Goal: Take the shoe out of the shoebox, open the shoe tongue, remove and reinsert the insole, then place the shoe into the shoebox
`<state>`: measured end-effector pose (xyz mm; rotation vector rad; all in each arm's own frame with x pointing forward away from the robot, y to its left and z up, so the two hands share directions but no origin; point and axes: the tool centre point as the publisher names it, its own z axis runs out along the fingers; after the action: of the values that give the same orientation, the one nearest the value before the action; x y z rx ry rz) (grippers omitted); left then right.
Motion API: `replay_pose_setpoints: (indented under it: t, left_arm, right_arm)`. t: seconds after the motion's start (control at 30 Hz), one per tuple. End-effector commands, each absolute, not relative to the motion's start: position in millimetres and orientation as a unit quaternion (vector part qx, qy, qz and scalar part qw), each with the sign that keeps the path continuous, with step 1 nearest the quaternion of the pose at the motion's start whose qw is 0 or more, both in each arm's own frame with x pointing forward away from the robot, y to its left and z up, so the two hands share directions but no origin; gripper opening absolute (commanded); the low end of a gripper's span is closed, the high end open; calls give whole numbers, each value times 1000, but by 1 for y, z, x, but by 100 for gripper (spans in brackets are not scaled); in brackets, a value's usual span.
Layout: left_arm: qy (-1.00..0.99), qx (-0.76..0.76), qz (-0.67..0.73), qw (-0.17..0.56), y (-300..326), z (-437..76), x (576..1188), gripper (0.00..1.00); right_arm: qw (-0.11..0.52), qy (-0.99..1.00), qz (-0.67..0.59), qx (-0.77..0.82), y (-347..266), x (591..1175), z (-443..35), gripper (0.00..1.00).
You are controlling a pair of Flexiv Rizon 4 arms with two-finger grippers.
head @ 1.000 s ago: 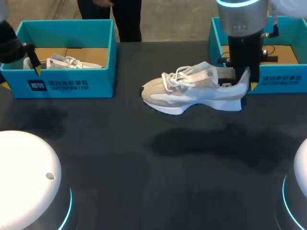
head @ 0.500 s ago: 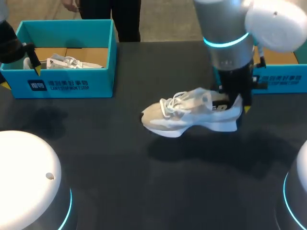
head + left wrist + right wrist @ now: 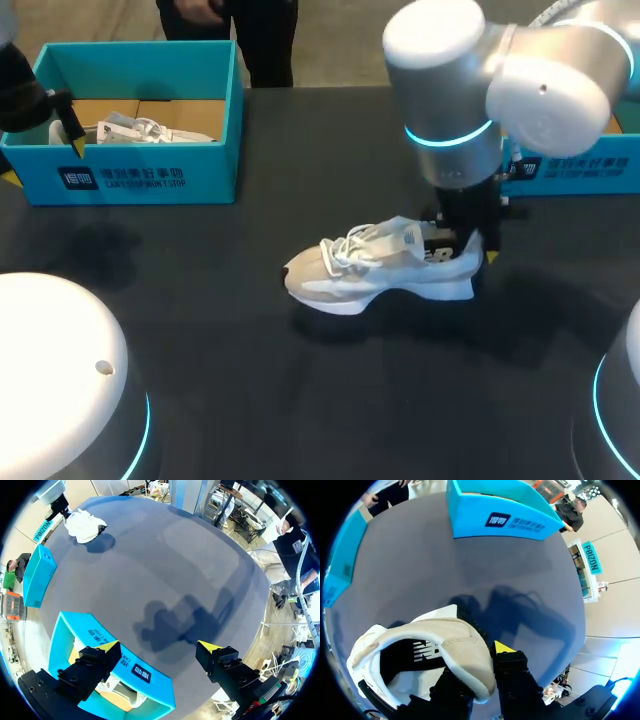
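Shoe (image 3: 380, 265) out just above the tabletop (image 3: 250, 400), heel held by the right arm (image 3: 470, 90)
Left box (image 3: 140, 180) and right box (image 3: 580, 165) sit at the far corners; the shoe is above mid-tabletop between them, toe pointing left, outside both; right fingers (image 3: 507, 655) clamp its heel collar; left fingers (image 3: 107, 647) spread wide, holding nothing, over the left box's wall.

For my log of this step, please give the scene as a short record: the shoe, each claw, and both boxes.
shoe: white and beige, upright, just above mid-table, toe toward my left, outside both boxes
right claw: shut on the shoe's heel
left claw: open, empty, over an edge of the left shoebox
left shoebox: teal, holds a second shoe
right shoebox: teal, partly behind the right arm; inside hidden
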<state>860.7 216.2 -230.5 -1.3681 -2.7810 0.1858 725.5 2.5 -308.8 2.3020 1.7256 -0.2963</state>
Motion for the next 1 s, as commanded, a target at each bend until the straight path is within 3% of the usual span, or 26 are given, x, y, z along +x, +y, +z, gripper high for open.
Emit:
replay_pose_setpoints:
  t: [0.03,0.8,0.87,1.0]
  left_arm:
    - [-896,-441,59,18,216,-231,860,100]
    - [-896,-441,59,18,216,-231,860,100]
    - [-896,-441,59,18,216,-231,860,100]
    - [-896,-441,59,18,216,-231,860,100]
  right_arm:
    - [124,592,-102,790,7,728,-325,0]
    - [128,587,-96,793,27,731,-381,0]
    - [125,588,-95,793,29,731,-382,30]
    - [126,583,-93,797,29,733,-381,49]
